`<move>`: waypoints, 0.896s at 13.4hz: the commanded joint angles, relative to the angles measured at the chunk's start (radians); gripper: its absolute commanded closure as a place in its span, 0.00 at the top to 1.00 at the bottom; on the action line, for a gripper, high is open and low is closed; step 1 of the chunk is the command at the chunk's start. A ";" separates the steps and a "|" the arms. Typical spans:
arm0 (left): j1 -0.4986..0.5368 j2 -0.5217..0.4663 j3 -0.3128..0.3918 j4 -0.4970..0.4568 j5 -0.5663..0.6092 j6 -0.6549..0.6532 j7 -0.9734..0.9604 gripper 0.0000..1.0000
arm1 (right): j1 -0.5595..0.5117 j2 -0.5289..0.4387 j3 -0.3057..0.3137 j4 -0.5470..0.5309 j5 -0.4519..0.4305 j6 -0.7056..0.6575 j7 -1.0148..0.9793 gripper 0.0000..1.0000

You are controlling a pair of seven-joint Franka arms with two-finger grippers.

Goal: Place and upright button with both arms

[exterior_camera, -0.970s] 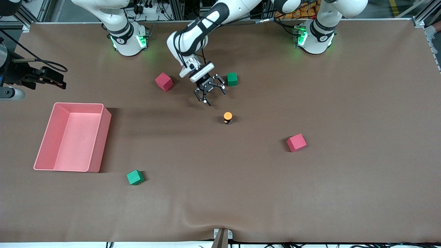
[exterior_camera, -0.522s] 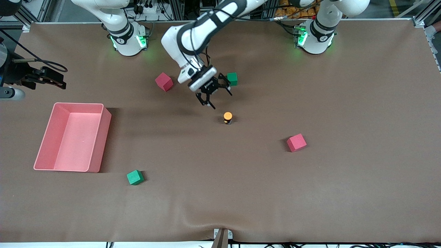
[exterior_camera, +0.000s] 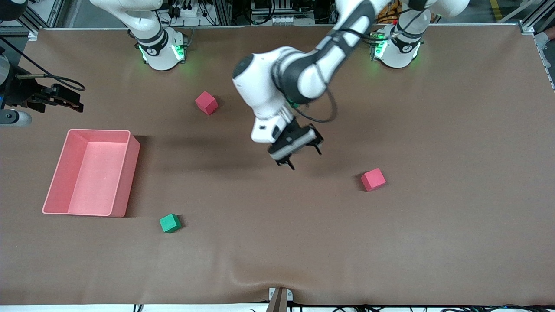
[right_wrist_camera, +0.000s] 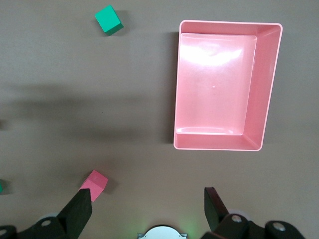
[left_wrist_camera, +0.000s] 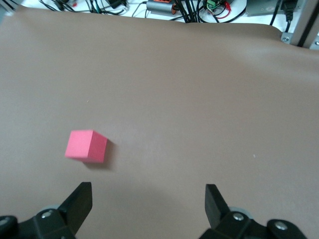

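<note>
Left tool (exterior_camera: 299, 152) over mid-tabletop (exterior_camera: 433, 242), fingers spread on nothing.
You could see the button in no view; it may have sat hidden under that arm, near the red cube (exterior_camera: 373, 179). Your right tool (right_wrist_camera: 148, 209), spread too, waited by its base. Judged a reach or retreat: sight the button before committing.

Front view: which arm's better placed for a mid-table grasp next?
Left, likely. The left gripper hangs open over mid-table near a red cube; the right gripper, open, is high near its base.
</note>
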 commanded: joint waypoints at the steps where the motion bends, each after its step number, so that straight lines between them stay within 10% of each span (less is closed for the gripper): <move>1: 0.078 -0.040 -0.018 -0.019 -0.057 0.049 0.119 1.00 | -0.004 -0.015 -0.001 -0.012 -0.006 0.006 -0.012 1.00; 7: 0.296 -0.123 -0.034 -0.019 -0.308 0.088 0.471 1.00 | -0.001 -0.010 -0.001 -0.004 -0.010 0.034 0.000 1.00; 12: 0.592 -0.185 -0.257 -0.026 -0.375 0.043 0.653 1.00 | -0.004 -0.001 0.001 0.010 -0.007 0.031 0.007 1.00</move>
